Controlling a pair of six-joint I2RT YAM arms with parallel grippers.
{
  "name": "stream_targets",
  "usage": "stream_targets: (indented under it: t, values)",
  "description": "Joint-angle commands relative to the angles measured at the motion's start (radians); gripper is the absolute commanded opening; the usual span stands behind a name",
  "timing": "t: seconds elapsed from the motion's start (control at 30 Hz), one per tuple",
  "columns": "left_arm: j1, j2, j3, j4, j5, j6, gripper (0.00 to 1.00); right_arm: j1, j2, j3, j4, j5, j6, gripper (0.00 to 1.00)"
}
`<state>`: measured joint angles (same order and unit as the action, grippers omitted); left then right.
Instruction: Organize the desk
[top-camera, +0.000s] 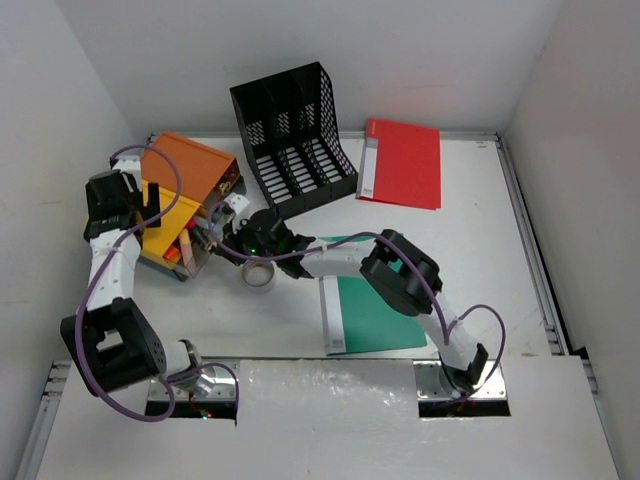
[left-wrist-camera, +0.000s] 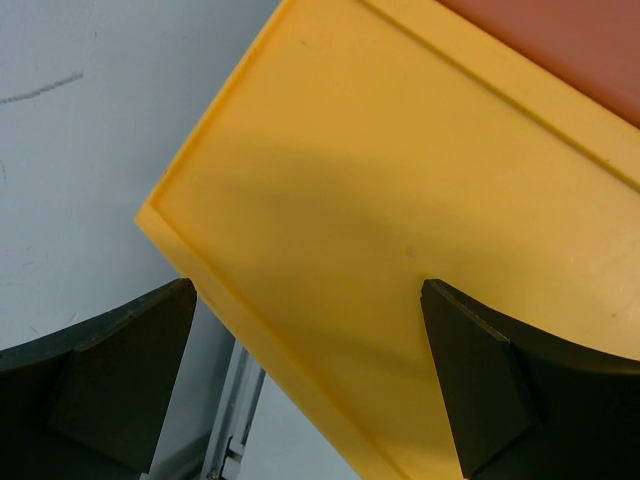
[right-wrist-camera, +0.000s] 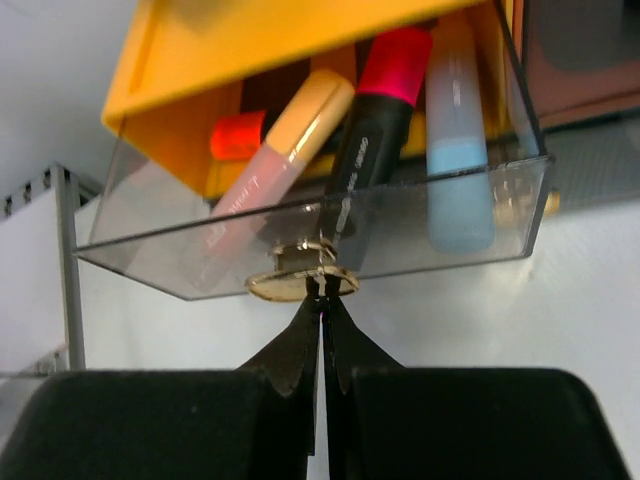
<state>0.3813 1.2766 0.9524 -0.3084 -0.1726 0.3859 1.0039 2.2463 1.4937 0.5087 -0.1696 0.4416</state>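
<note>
Counter (top-camera: 480, 260): white and flat, thin-rimmed, filling the top view from the arm bases back to the rear wall.

At its far-left corner, orange-yellow drawer box (top-camera: 185, 170), with a clear drawer (right-wrist-camera: 330, 235) drawn out toward the middle of the counter. Inside the drawer, lying side by side: pink tube (right-wrist-camera: 275, 165), black marker (right-wrist-camera: 375, 130) with a red cap, pale tube with a blue end (right-wrist-camera: 460, 180). Behind these, something orange-red, too hidden to name. On the drawer front, gold knob (right-wrist-camera: 300, 284).

Right gripper (right-wrist-camera: 322, 295) stretched across from the right base, fingers pressed together with barely a slit between them, pinching the gold knob at their very tips.

Left gripper (left-wrist-camera: 308, 290) above a corner of the box's yellow top, fingers spread wide and clasping nothing. One finger over the yellow panel, the other out past its edge. Touching the box or not: cannot tell.

Just beside the drawer, toward the middle, roll of tape (top-camera: 258, 275) lying flat. Further right, green folder (top-camera: 375, 310) flat near the front edge, partly beneath the right arm.

At the back centre, black mesh file rack (top-camera: 295, 135), upright, near the drawer box. To its right, red folder (top-camera: 405, 165) flat against the back rim, well apart from the green folder.
</note>
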Motion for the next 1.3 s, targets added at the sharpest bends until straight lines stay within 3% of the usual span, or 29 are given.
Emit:
stream_targets:
  t: [0.0,0.33,0.73,0.93,1.17,1.27]
  values:
    - [0.011,0.029,-0.052,-0.011,0.030,0.011,0.95,-0.001,0.050,0.097,0.108,-0.008,0.008,0.00]
    - [0.016,0.018,-0.106,0.018,0.038,0.042,0.94,-0.002,0.277,0.362,0.252,0.051,0.054,0.00]
    - [0.019,0.006,-0.107,0.022,0.051,0.061,0.94,-0.001,0.346,0.413,0.336,0.087,0.112,0.00]
    - [0.019,0.004,-0.101,0.020,0.053,0.064,0.94,-0.001,0.374,0.488,0.271,0.110,0.112,0.00]
    - [0.019,0.003,-0.096,0.017,0.045,0.068,0.94,-0.007,0.259,0.298,0.286,0.119,0.042,0.00]
    - [0.019,0.001,-0.101,0.022,0.048,0.067,0.94,-0.016,0.179,0.192,0.268,0.139,-0.003,0.13]
